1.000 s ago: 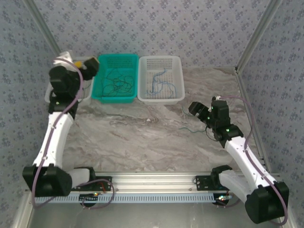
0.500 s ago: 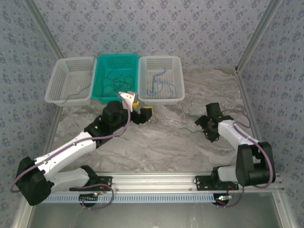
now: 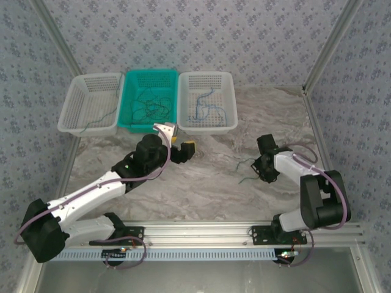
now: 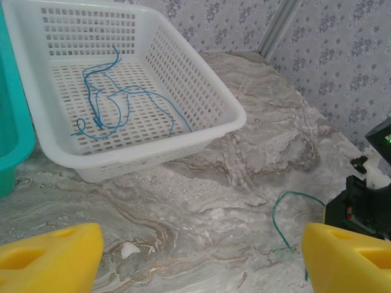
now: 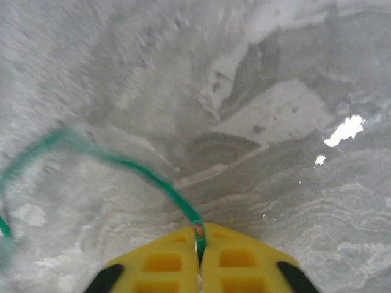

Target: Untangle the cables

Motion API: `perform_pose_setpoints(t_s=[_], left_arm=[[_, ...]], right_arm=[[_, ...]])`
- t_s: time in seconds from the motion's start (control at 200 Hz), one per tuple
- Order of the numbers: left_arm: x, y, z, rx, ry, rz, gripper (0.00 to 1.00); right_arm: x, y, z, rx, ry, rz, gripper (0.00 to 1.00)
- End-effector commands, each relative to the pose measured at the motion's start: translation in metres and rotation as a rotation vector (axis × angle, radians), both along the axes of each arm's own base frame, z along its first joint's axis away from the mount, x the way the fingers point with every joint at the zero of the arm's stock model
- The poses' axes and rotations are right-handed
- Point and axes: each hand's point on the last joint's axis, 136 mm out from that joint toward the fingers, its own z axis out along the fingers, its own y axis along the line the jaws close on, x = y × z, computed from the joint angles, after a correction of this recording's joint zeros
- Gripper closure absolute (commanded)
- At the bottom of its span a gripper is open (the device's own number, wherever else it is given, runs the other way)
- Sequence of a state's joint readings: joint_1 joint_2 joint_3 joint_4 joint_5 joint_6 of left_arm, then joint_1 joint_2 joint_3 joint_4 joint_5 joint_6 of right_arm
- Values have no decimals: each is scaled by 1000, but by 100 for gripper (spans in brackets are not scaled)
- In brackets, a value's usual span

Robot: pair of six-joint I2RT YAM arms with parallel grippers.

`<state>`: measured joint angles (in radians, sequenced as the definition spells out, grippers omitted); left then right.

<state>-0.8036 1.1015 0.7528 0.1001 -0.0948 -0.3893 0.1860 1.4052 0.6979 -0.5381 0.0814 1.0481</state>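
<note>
A tangle of thin dark and green cables (image 3: 149,105) lies in the teal basket (image 3: 126,97). One blue cable (image 3: 204,105) (image 4: 104,107) lies in the right white basket (image 3: 230,101) (image 4: 239,119). A single green cable (image 3: 247,165) (image 4: 278,210) (image 5: 122,162) lies on the marble table right of centre. My right gripper (image 3: 261,173) (image 5: 200,239) is down at the table, shut on that cable's end. My left gripper (image 3: 183,146) (image 4: 201,253) hovers open over the table just in front of the baskets, nothing between its yellow fingers (image 4: 55,256).
A second white basket (image 3: 70,113) stands at the far left of the row. The right arm's dark body (image 4: 366,201) sits well to the right of the left gripper. Metal frame posts and patterned walls enclose the table.
The left arm swung from the left basket to the table centre, staying open. The right gripper came down to the table and shut on the green cable's end.
</note>
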Motion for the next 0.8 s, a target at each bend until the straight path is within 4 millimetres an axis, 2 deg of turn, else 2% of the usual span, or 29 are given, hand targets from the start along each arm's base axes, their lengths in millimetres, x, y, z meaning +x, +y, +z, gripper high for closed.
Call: perform_pose_setpoints(t_s=[0.0, 0.075, 0.13, 0.235, 0.335, 0.45, 0.58, 0.795], left_arm=[[1, -5, 22, -14, -42, -19, 15], [-2, -12, 28, 17, -69, -78, 15], [-5, -18, 32, 55, -94, -129, 15], [-11, -31, 40, 113, -139, -234, 14], [-18, -48, 52, 74, -147, -328, 14], [-23, -73, 61, -30, -93, -426, 14], [-25, -102, 55, -160, 18, -512, 14], [-22, -130, 28, -300, 148, -538, 14]], right_arm=[[22, -9, 40, -83, -181, 53, 100], [27, -17, 76, -167, -308, 82, 100], [32, -15, 109, -232, -417, 161, 100], [40, 16, 168, -309, -629, 438, 100], [36, 51, 207, -332, -785, 659, 100], [30, 81, 230, -295, -865, 794, 100], [28, 104, 245, -222, -916, 848, 100], [31, 108, 262, -196, -961, 809, 100]])
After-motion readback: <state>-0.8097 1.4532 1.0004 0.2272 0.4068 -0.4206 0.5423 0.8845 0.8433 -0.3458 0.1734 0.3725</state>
